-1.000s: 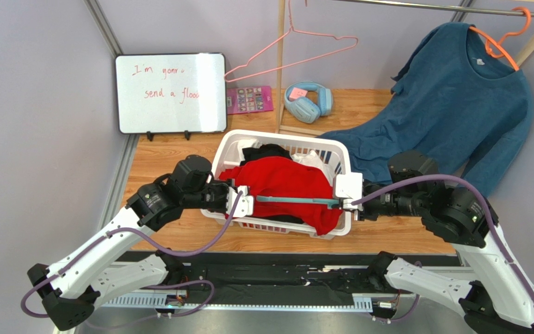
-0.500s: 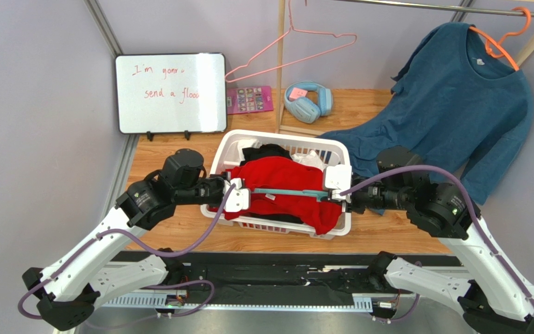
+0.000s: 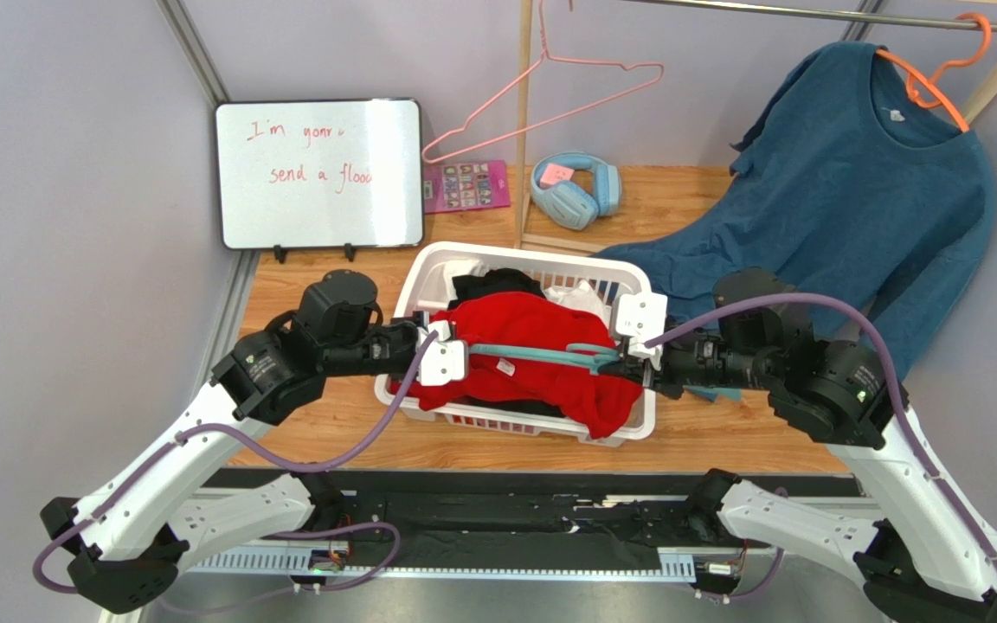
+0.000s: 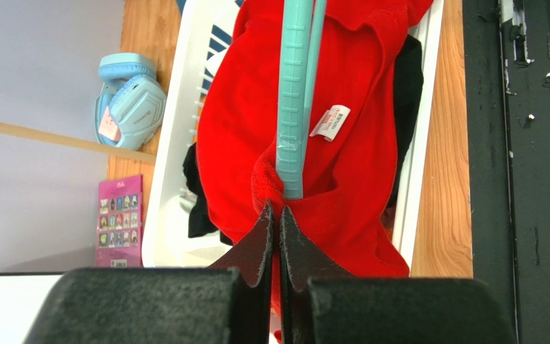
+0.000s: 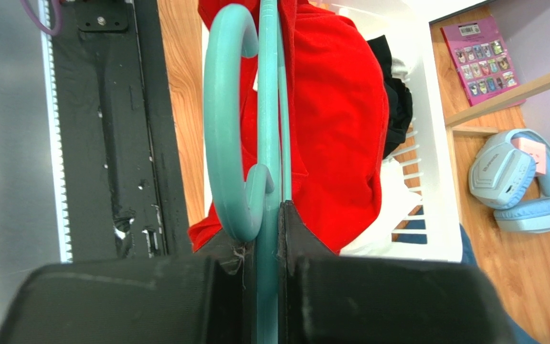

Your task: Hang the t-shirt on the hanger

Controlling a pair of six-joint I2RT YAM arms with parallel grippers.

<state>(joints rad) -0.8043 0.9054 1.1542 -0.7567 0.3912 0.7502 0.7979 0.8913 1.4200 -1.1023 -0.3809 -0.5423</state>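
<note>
The wooden worktop (image 3: 309, 292) carries a white laundry basket (image 3: 428, 279). Behind the basket to the right hangs a big blue top (image 3: 855, 182), and behind it to the left stands a whiteboard (image 3: 319, 173). The red t-shirt (image 3: 523, 331) lies heaped over the basket and spills over its near rim. The teal hanger (image 3: 536, 356) stretches across the shirt, above the basket. At the basket's left side, the left hand (image 4: 274, 215) is pressed together, pinching the shirt's cloth right at the hanger's tip. At the basket's right side, the right hand (image 5: 267, 215) pinches the hanger beside its hook. Blue headphones (image 3: 575, 188) sit behind the basket. A small white label (image 4: 330, 122) shows on the shirt.
</note>
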